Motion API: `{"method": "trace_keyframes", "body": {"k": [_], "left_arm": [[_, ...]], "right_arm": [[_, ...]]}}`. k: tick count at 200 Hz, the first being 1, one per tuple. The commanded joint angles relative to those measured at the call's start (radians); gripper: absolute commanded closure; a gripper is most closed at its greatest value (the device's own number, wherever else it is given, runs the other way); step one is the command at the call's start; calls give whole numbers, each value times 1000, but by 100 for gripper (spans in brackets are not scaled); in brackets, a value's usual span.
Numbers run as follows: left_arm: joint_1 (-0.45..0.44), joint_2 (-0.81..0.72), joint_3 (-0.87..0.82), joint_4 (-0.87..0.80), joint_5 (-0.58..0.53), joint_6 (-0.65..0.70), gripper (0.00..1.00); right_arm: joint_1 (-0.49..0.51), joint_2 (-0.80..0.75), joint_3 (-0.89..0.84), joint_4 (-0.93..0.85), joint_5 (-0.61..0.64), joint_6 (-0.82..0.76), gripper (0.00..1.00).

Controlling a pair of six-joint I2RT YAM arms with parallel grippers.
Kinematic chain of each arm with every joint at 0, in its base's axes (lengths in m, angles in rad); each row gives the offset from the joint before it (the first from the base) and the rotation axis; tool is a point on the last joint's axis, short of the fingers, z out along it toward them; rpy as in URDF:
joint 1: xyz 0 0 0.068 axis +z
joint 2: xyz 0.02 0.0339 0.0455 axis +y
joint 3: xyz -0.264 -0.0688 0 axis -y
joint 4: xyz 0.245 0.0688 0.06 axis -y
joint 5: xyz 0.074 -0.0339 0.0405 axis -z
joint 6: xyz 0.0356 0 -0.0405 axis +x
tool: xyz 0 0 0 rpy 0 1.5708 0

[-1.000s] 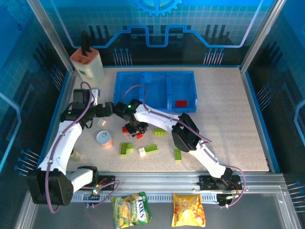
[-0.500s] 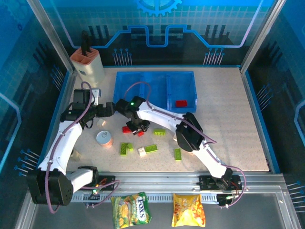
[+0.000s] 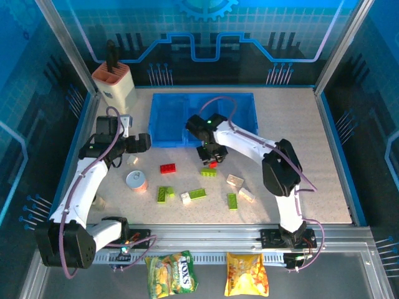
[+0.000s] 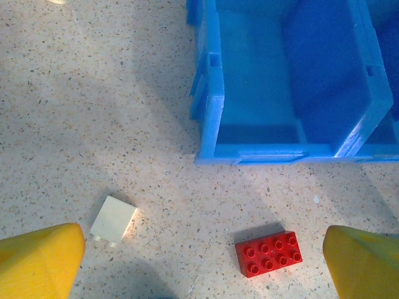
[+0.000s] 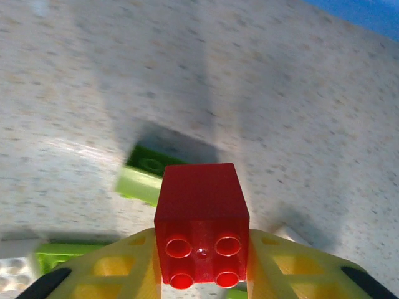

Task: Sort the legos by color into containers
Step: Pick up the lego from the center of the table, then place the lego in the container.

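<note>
Speckled beige table (image 3: pixel 312 143), blue printed walls (image 3: pixel 262 31) around it; knife block (image 3: pixel 116 87) in the far left corner. Blue three-part tray (image 3: pixel 167 121) at the far middle.

Since a second ago the right gripper (image 3: pixel 211 162) has left the brick cluster and moved right. It is now just in front of the tray, fingers clamped on a small red brick (image 5: pixel 201 212). Two cream bricks (image 3: pixel 235 180), covered by the arm then, now show. Left gripper (image 3: pixel 141 142) unchanged: jaws wide, holding nothing, above a larger red brick (image 4: pixel 269 253) and a white piece (image 4: pixel 114 219).

Can (image 3: pixel 136 181) sits left of the green bricks (image 3: pixel 197 194). One green brick (image 5: pixel 146 174) lies under the held one; right arm (image 3: pixel 249 142) crosses the tray's middle and right parts
</note>
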Motion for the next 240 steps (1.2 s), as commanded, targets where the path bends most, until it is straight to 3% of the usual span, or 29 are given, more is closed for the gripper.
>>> {"method": "trace_keyframes", "body": {"k": [1, 44, 87, 240], "left_arm": [[-5, -5, -4, 2, 26, 7, 1], [-5, 1, -1, 2, 26, 7, 1], [-5, 1, -1, 0, 24, 8, 1], [-5, -2, -4, 2, 20, 8, 1]], "right_arm": [[-60, -99, -93, 25, 23, -14, 63], [-175, -193, -228, 50, 25, -47, 63], [-234, -205, -223, 58, 15, -79, 63], [-372, 104, 248, -21, -13, -184, 63]]}}
